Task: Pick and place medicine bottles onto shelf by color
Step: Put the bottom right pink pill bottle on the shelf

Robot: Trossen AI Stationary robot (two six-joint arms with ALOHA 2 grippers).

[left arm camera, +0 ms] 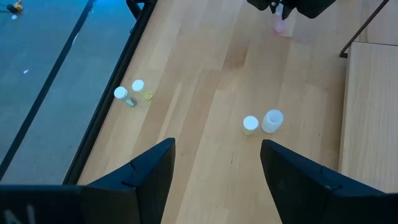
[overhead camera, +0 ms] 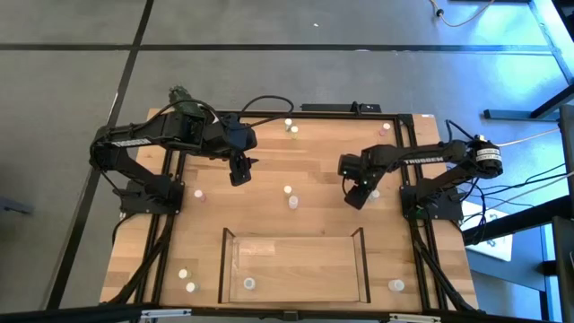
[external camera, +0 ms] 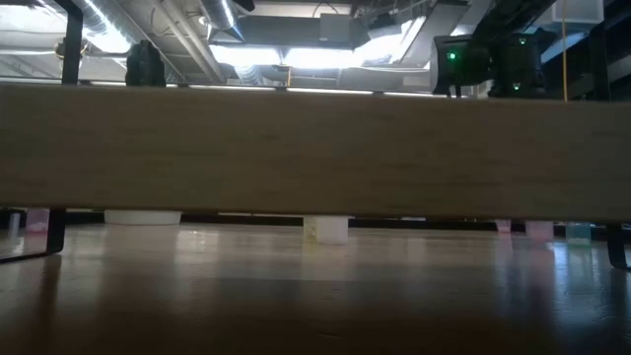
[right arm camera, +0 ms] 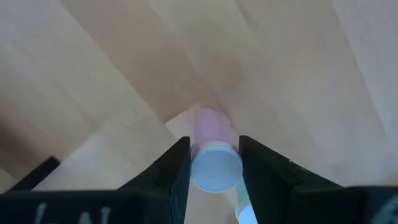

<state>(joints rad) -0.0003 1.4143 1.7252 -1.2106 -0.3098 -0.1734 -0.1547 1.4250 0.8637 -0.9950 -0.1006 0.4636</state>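
1. Right pincer (right arm camera: pixel 214 165): closed on a pink bottle (right arm camera: pixel 211 146) with a pale cap, one finger at each side of it, as the right wrist view shows. The high view places this pincer (overhead camera: pixel 357 196) low over the right part of the counter (overhead camera: pixel 269 170), but there the bottle itself cannot be made out.
2. Left pincer (left arm camera: pixel 217 168): open and holding nothing, with bare wood between its fingers. The high view puts it (overhead camera: pixel 239 174) over the far-left part of the counter.
3. Shelf (overhead camera: pixel 294 296): sits at the near edge of the counter, centred. One pale-capped bottle (overhead camera: pixel 249 283) stands inside near its left corner. Only the high view shows the whole tray.
4. Loose bottles, high view: two mid-counter (overhead camera: pixel 291 196) between the arms, two at the far edge (overhead camera: pixel 291 126), one far right (overhead camera: pixel 386 128), two near left (overhead camera: pixel 186 279), one near right (overhead camera: pixel 396 285), one beside the left arm's base (overhead camera: pixel 199 193).
5. Left wrist view adds detail: the mid-counter pair (left arm camera: pixel 262 122) stand just beside each other, and the far pair (left arm camera: pixel 129 93) sit near the counter's black frame (left arm camera: pixel 106 118).
6. Low view: a wooden board (external camera: pixel 315 148) blocks most of the scene; below it, a white bottle (external camera: pixel 327 229) is visible at counter level. Part of one pincer, with green lights, can be made out above the board at the top right.
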